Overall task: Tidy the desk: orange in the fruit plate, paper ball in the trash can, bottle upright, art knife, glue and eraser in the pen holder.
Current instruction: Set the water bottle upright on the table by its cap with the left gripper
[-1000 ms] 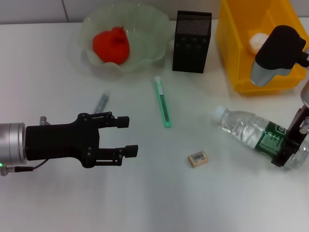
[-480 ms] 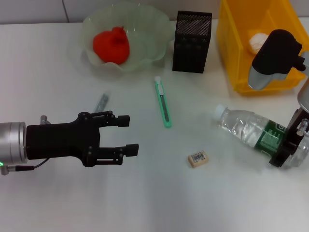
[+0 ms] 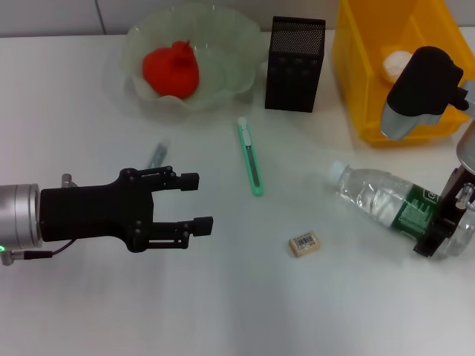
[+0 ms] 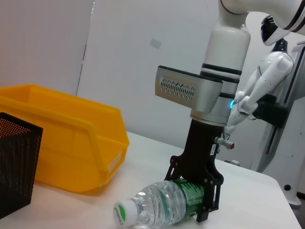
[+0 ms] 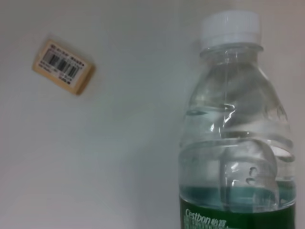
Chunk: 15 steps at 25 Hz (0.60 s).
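The clear water bottle (image 3: 375, 196) with a green label lies on its side at the right. It also shows in the left wrist view (image 4: 157, 207) and the right wrist view (image 5: 233, 143). My right gripper (image 3: 438, 236) straddles its label end and is shut on it, as the left wrist view (image 4: 188, 195) shows. My left gripper (image 3: 197, 201) is open and empty, hovering at the left. The green art knife (image 3: 251, 157), glue stick (image 3: 156, 156) and eraser (image 3: 305, 243) lie on the table. The orange (image 3: 171, 69) sits in the fruit plate (image 3: 237, 52). The paper ball (image 3: 395, 64) lies in the yellow bin (image 3: 352, 74).
The black mesh pen holder (image 3: 295, 63) stands between the plate and the bin, behind the knife. The eraser (image 5: 63, 65) lies close to the bottle's cap end. The bin (image 4: 62, 143) and pen holder (image 4: 16, 162) also show in the left wrist view.
My right arm's wrist has shifted slightly over the bottle, which still lies on its side. My left gripper has hardly moved.
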{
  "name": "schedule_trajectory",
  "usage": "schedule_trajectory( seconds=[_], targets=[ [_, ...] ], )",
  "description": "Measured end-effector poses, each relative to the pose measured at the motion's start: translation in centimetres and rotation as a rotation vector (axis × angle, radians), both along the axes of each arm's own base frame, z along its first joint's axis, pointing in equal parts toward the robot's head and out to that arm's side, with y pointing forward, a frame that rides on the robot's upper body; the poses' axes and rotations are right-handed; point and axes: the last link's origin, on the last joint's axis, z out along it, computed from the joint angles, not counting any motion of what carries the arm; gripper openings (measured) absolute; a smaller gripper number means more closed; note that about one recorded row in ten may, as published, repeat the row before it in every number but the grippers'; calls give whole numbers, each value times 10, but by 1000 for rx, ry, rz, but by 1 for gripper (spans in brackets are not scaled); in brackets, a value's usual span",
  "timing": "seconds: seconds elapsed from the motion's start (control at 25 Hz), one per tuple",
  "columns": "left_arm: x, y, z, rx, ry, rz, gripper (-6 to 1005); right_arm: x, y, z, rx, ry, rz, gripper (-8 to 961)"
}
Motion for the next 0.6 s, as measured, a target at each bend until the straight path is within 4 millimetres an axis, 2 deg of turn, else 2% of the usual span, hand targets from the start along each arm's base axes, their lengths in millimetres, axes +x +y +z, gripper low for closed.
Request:
schedule_trajectory(
  seconds=[0.6],
  targets=[
    [0, 3, 3, 23, -9, 6, 786, -8, 0, 1, -27, 86, 28, 775]
  ],
)
